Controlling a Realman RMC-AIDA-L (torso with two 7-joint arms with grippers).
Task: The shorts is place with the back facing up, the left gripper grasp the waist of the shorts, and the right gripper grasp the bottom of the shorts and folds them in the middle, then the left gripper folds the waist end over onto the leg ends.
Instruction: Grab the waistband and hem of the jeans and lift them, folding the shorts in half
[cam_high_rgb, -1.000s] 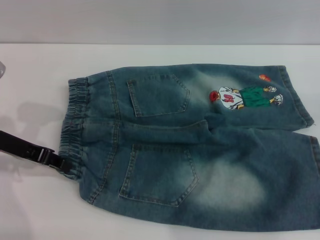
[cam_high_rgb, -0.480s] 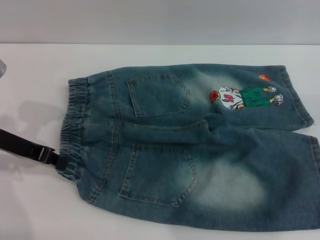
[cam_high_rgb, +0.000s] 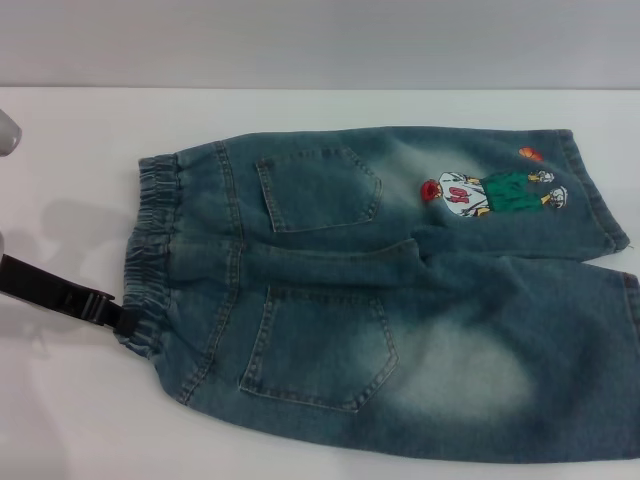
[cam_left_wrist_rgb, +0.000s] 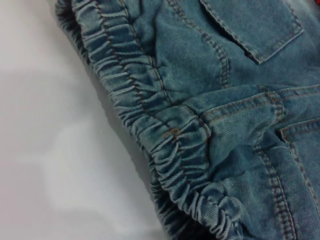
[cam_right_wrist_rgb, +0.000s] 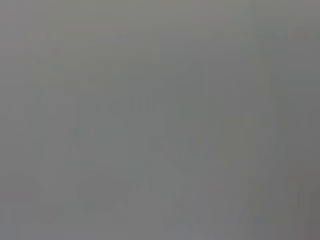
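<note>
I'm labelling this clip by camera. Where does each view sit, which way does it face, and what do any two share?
Head view: above, facing forward and down at the shorts on the white table; the left gripper reaches the waist.
Left wrist view: close over the waist and table; no fingers show.
Right wrist view: blank grey, nothing recognisable.
Shared: head and left wrist views both show the waist.

the shorts (cam_high_rgb: 380, 300) lie flat on the table (cam_high_rgb: 70, 420), waist (cam_high_rgb: 150, 250) leftward, leg ends (cam_high_rgb: 610, 215) rightward.
</note>
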